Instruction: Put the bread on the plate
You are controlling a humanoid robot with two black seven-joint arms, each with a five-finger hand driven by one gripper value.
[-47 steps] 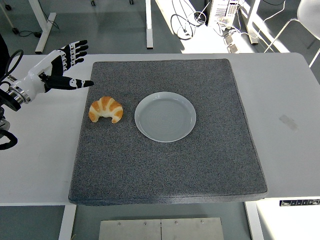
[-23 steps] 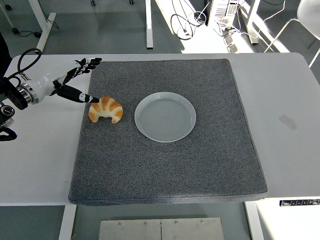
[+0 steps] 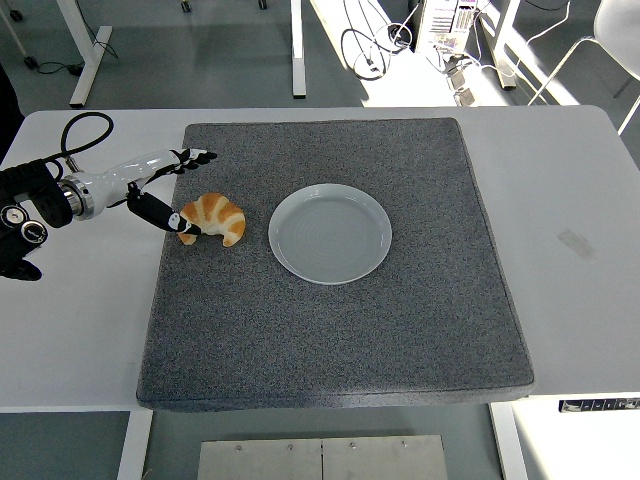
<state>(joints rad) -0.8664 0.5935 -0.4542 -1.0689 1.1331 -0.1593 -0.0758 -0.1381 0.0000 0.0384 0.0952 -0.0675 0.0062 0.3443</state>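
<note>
A golden croissant [image 3: 215, 218] lies on the grey mat, just left of the empty white plate [image 3: 330, 233]. My left hand [image 3: 180, 190] reaches in from the left edge with its fingers spread. The thumb tip [image 3: 188, 228] touches the croissant's left end, while the other fingers [image 3: 196, 157] point past its far side and sit apart from it. Nothing is held. My right arm does not appear.
The dark grey mat [image 3: 340, 330] covers most of the white table [image 3: 570, 200]. A black cable loops above my left wrist [image 3: 80, 130]. Beyond the table's far edge are table legs and cables on the floor.
My left hand has moved right and toward the near edge, from off the mat's left corner to the croissant. Its thumb now reaches the bread's left end. Croissant and plate have not moved.
</note>
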